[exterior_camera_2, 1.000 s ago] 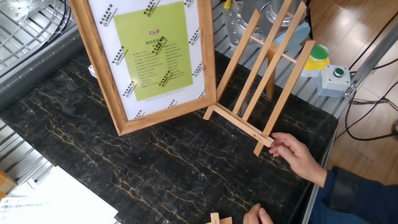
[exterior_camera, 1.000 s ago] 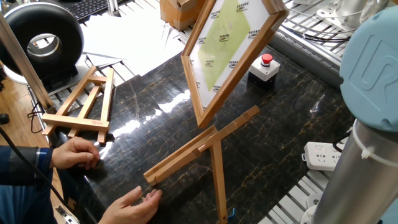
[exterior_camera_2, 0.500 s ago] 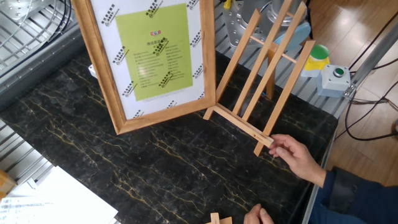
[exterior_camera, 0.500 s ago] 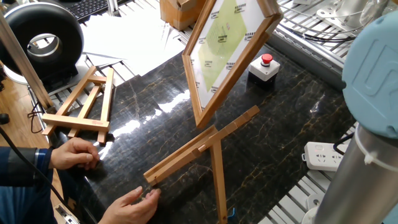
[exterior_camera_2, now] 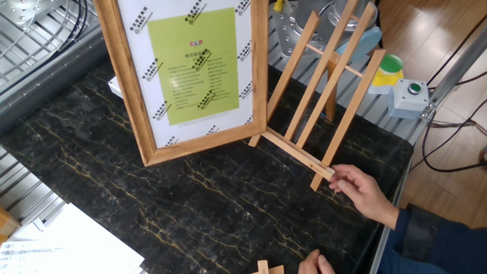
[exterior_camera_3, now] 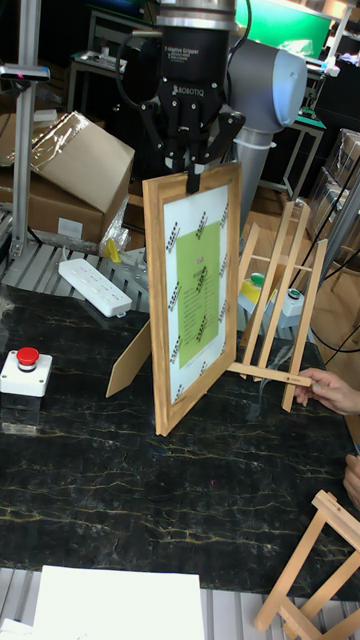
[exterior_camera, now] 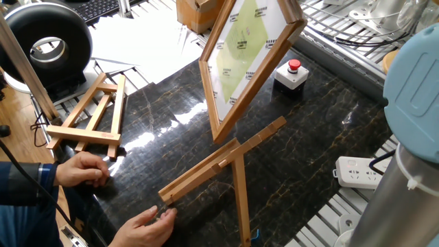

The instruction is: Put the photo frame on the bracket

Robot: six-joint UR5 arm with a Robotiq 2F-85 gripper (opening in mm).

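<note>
The photo frame [exterior_camera_3: 195,300], light wood around a white sheet with a yellow-green panel, hangs upright and tilted, its lower corner close to the black marble tabletop. My gripper [exterior_camera_3: 192,181] is shut on the middle of its top edge. The frame [exterior_camera_2: 190,76] hangs just left of the bracket [exterior_camera_2: 327,91], a pale easel with three long slats and a bottom ledge. A person's hand [exterior_camera_2: 361,190] holds the ledge's right end. In one fixed view the frame [exterior_camera: 243,62] hangs above the bracket [exterior_camera: 233,161]. The gripper is out of both of those views.
A smaller wooden easel [exterior_camera: 92,113] lies at the table's left edge, with the person's hands [exterior_camera: 82,168] beside it. Also in view are a red button box [exterior_camera: 293,74], a power strip [exterior_camera: 357,171], a green button box [exterior_camera_2: 407,95], a cardboard box [exterior_camera_3: 70,160] and white paper [exterior_camera_3: 110,600].
The photo frame has shifted slightly toward the bracket and turned a little in my grip. The person's hands and the bracket have stayed still.
</note>
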